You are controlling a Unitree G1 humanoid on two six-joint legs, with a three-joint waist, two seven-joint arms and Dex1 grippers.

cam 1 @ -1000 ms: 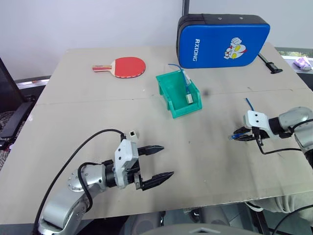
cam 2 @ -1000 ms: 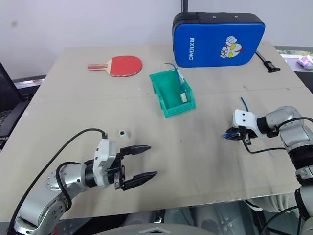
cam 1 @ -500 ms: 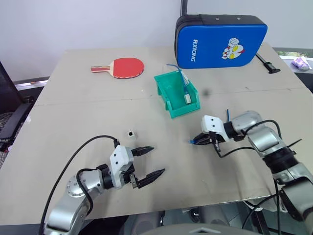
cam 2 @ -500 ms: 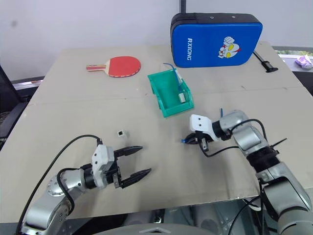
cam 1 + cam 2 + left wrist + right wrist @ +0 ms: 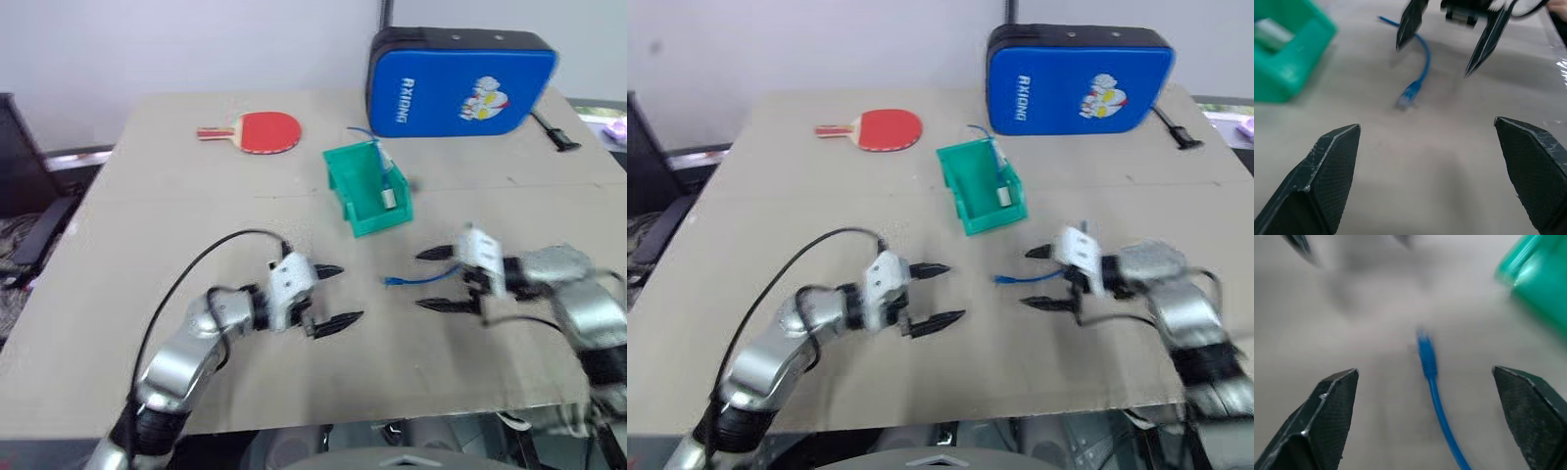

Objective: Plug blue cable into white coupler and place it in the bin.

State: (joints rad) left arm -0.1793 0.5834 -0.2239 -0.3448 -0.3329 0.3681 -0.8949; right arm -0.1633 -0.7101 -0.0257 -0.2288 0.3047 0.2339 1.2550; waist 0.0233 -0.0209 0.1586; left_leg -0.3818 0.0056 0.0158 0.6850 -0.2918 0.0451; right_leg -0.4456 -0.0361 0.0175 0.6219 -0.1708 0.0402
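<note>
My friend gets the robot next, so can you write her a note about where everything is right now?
Left gripper: open, empty, facing the cable's plug.
Right gripper: open, empty, the cable running between its fingers.
Blue cable: loose on the table, in front of the green bin.
White coupler: can't spot it on the table; the bin already holds another cable with a white piece.
Done: nothing plugged.
Left: find the coupler, plug in, put it in the bin.
</note>
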